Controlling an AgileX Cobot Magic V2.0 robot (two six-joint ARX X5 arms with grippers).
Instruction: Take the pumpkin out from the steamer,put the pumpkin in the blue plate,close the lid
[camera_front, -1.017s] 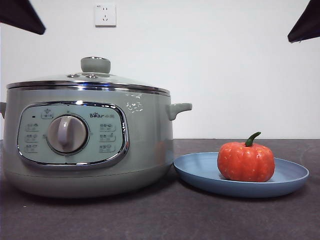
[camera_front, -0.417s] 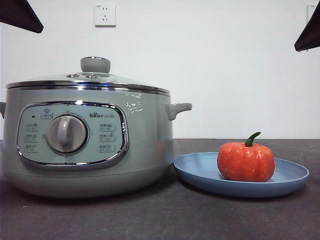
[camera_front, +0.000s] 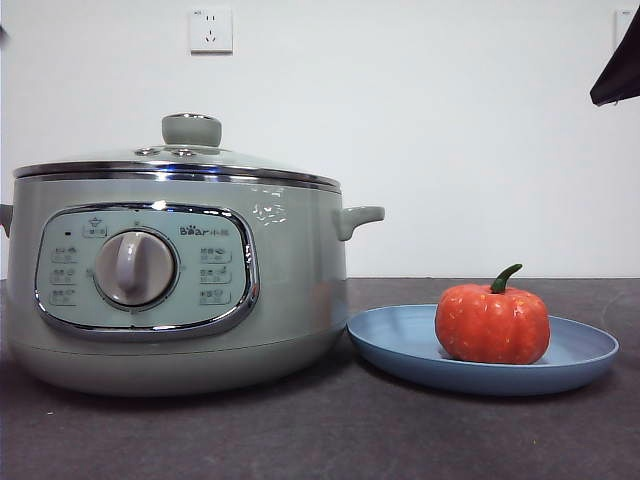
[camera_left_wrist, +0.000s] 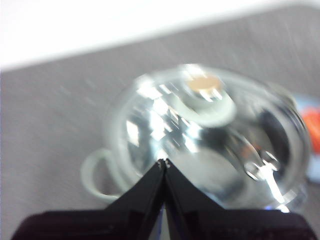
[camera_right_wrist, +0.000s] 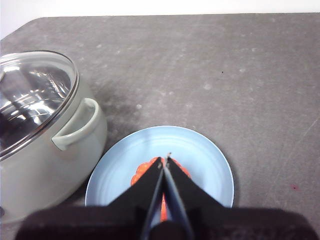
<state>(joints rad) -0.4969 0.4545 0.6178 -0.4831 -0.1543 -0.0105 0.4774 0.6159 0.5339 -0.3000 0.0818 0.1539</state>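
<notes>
- Since 0.5 s ago: the dark arm tip at the front view's top-left corner has left the view; pot, plate and pumpkin unchanged.
- Lid (camera_front: 180, 160) seated on steamer (camera_front: 180, 290), knob up.
- Pumpkin (camera_front: 492, 322) upright in blue plate (camera_front: 400, 345), just beside the steamer.
- Left gripper (camera_left_wrist: 164, 162): jaws pressed together, empty, to the near left of the steamer.
- Right gripper (camera_right_wrist: 165, 159): jaws pressed together, empty, higher than the pumpkin and to its right.
- Table (camera_front: 320, 440) dark grey.
</notes>
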